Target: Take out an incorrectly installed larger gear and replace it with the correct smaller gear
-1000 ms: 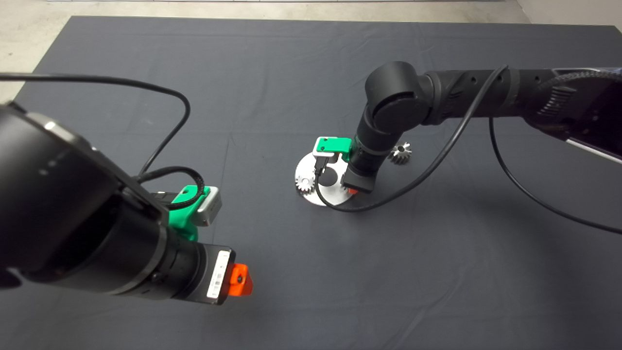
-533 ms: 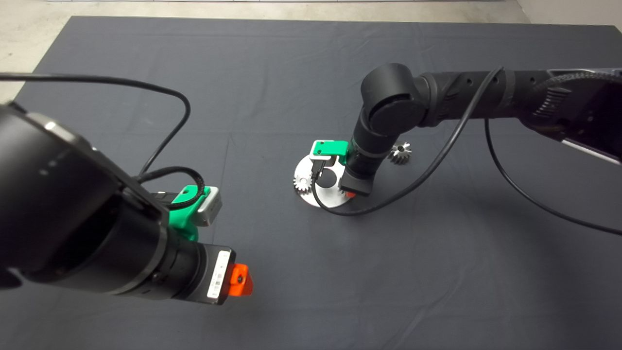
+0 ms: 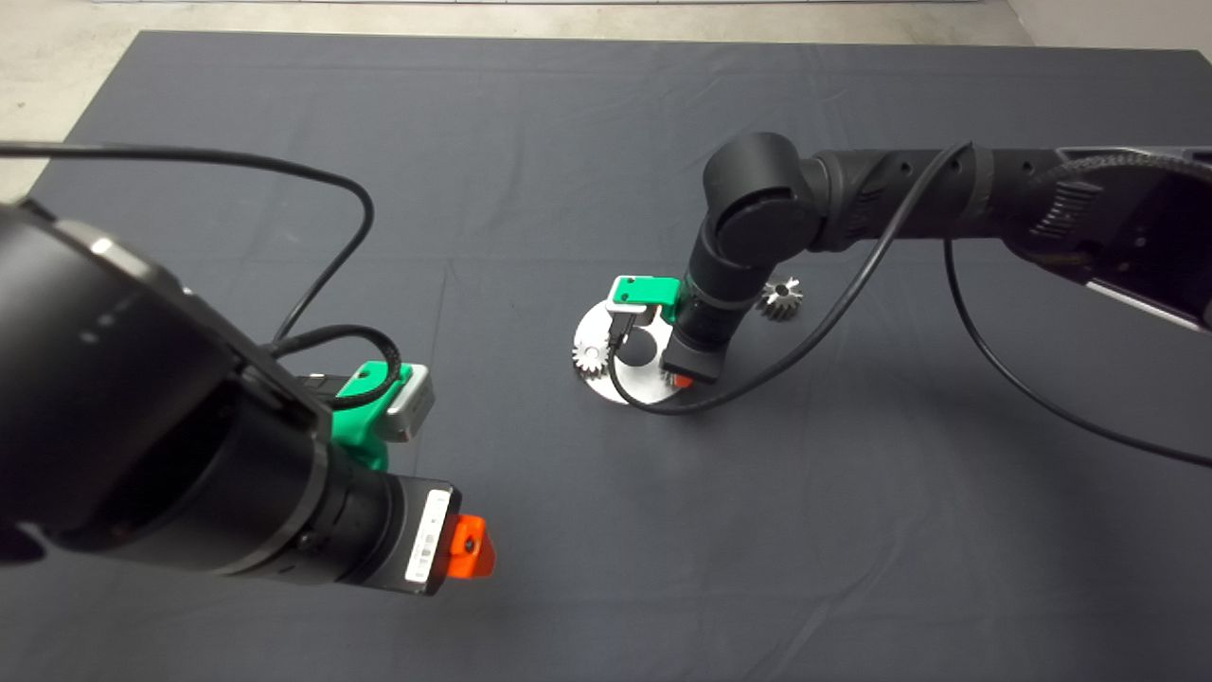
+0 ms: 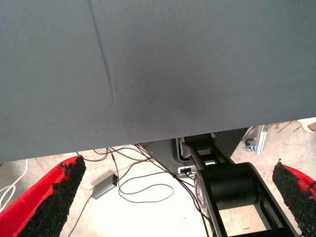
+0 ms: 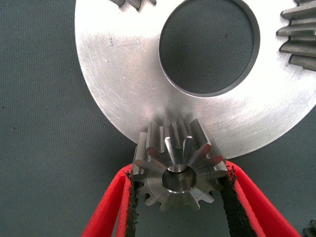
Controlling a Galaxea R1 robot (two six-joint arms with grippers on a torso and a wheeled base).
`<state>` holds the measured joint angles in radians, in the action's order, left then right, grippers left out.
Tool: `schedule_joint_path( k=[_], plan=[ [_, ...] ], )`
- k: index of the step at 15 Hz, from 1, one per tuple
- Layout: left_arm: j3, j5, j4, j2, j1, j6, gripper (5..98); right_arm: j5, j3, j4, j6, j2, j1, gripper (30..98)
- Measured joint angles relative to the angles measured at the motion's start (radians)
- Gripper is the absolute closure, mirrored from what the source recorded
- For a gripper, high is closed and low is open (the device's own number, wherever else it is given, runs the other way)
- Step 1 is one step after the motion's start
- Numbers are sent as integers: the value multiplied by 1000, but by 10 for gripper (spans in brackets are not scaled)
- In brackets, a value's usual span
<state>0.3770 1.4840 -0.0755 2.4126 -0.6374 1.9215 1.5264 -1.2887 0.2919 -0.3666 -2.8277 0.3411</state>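
My right gripper [image 3: 680, 379] is down at the near edge of the round silver plate [image 3: 595, 327]. In the right wrist view its fingers [image 5: 111, 207] are shut on the smaller gear [image 5: 175, 173], shiny with long flared teeth, pads touching the teeth on both sides. That gear sits at the plate's rim [image 5: 123, 74] with an empty hole showing in its centre. The larger gear [image 3: 781, 298], dark with glinting teeth, lies on the mat to the right of the plate, behind the right arm. My left gripper [image 3: 469, 549] is open and empty at the lower left.
A small pale gear [image 3: 590, 356] sits on the plate's left side. Parts of two pale gears [image 5: 298, 34] show around the plate's big round hole [image 5: 210, 47]. A black cable loops in front of the plate. The left wrist view shows the mat's edge and the floor.
The right arm has shifted slightly left and settled lower over the plate. The left arm has not moved.
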Motion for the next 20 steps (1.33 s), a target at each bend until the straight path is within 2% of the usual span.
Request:
schedule_joint_path(
  k=[10, 14, 16, 18, 20],
  plan=[
    [0, 0, 0, 0, 0, 0, 61, 0, -3, -1, 0, 0, 0, 880],
    [0, 0, 0, 0, 0, 0, 61, 1, 0, -3, 0, 0, 0, 849],
    [0, 0, 0, 0, 0, 0, 61, 4, 16, -2, 0, 1, 0, 806],
    [0, 0, 0, 0, 0, 0, 61, 7, 33, -4, 0, 7, 3, 805],
    [0, 0, 0, 0, 0, 0, 61, 4, 56, -59, 0, 24, 44, 762]
  ],
)
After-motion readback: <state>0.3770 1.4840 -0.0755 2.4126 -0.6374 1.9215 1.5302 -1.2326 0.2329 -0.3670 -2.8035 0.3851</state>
